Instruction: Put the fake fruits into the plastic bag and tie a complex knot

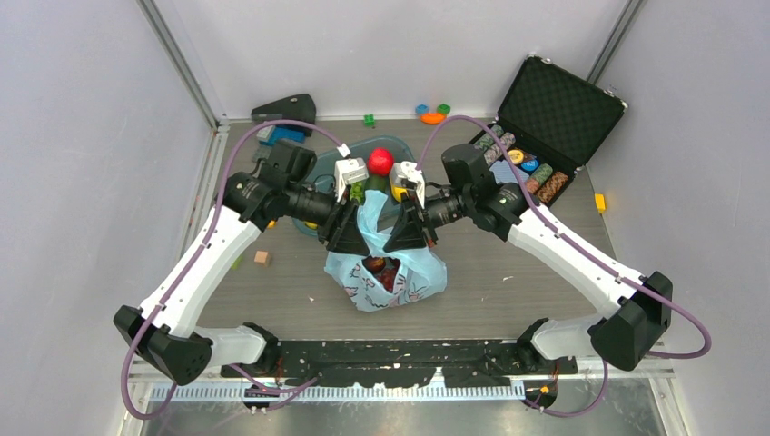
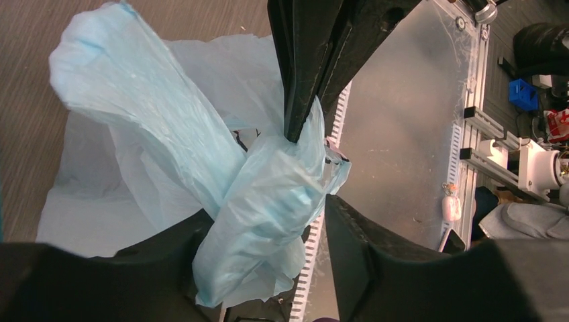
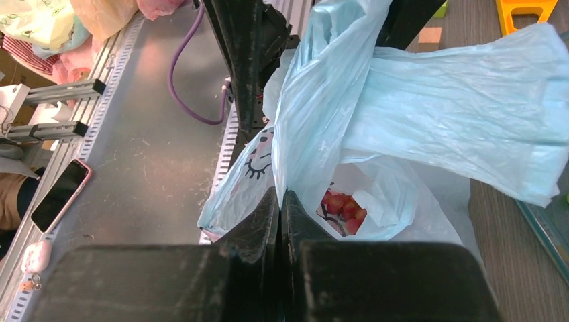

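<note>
The light-blue plastic bag (image 1: 389, 272) stands on the table between both arms, its mouth pulled upward. Dark red fake fruits (image 3: 343, 206) show inside it. My right gripper (image 3: 282, 196) is shut on one bag handle (image 3: 315, 100) and holds it up; in the top view this gripper (image 1: 406, 236) is just right of the bag's top. My left gripper (image 2: 268, 231) is open, with the other twisted handle (image 2: 268, 201) lying loose between its fingers. The two handles cross each other. No bunched knot with tails is in view. A red apple (image 1: 380, 161) and green and yellow fruits lie in the tub behind.
A clear blue-tinted tub (image 1: 329, 162) stands behind the grippers. An open black case (image 1: 554, 113) with chips is at the back right. Small toy blocks (image 1: 433, 113) lie at the rear, one (image 1: 262, 258) at the left and a yellow one (image 1: 599, 202) at the right.
</note>
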Available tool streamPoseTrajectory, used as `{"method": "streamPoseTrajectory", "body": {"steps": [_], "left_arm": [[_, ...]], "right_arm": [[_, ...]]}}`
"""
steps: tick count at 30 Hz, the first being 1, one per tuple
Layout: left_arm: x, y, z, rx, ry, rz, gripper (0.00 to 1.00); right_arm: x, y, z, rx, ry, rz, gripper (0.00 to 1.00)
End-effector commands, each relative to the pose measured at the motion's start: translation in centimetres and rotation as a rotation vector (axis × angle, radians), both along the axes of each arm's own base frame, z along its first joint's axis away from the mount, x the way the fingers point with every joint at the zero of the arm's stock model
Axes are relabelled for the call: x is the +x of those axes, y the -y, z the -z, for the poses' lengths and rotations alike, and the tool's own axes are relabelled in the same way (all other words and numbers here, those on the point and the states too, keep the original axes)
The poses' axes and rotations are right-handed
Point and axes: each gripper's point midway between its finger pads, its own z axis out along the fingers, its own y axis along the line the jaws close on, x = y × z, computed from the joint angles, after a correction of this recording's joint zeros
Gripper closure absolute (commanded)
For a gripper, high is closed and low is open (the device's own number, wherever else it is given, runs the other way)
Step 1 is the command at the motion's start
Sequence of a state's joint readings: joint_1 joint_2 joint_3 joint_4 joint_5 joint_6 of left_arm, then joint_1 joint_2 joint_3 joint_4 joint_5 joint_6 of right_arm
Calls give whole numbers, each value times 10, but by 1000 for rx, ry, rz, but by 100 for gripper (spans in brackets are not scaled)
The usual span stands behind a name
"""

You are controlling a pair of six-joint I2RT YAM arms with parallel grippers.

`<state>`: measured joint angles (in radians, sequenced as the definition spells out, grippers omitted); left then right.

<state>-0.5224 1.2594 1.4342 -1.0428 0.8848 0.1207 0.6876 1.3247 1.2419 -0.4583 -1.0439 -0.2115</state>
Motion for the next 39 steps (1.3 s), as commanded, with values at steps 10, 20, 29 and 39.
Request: {"method": "streamPoseTrajectory", "body": {"steps": [10, 20, 29, 39], "left_arm": [[-6, 9, -16, -111, 70, 69, 53], [-5, 13, -13, -137, 61, 76, 97], [-5, 13, -19, -198, 141, 53, 100], [1, 14, -20, -211, 166, 15, 100]], "right_arm": [[-9, -1, -16, 33, 25, -65, 95], [0, 1, -16, 0, 51, -11, 94], [18, 8, -34, 95, 58, 164, 22], [14, -7, -45, 210, 25, 216, 13]]}}
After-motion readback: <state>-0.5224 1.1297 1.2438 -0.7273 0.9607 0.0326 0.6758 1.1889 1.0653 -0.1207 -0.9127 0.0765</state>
